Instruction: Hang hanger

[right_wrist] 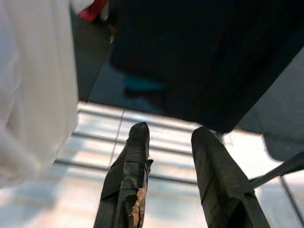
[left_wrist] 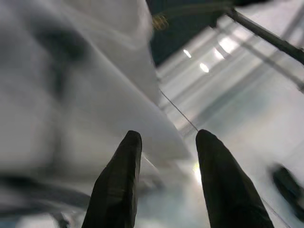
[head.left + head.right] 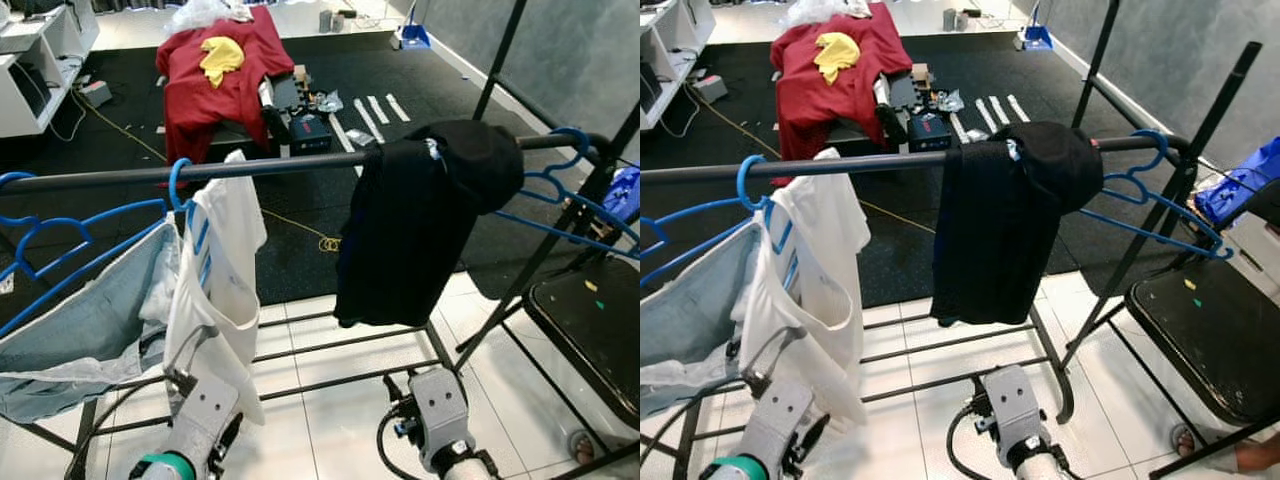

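A black rail (image 3: 300,165) of a clothes rack runs across in front of me. A blue hanger (image 3: 178,182) hooked on it carries a white shirt (image 3: 215,280). To the left, another blue hanger (image 3: 60,245) holds a grey garment (image 3: 90,330). A black garment (image 3: 410,230) is draped over the rail, with a third blue hanger (image 3: 565,190) beside it at the right end. Both arms are low, beneath the rail. My left gripper (image 2: 166,135) is open beside the white shirt's hem, holding nothing. My right gripper (image 1: 171,128) is open below the black garment, also holding nothing.
The rack's lower bars (image 3: 340,345) cross the white tile floor ahead. A black seat (image 3: 590,320) stands at the right, with a person's foot (image 3: 1185,438) near it. Beyond the rack, a red cloth (image 3: 215,75) covers a table on the black mat.
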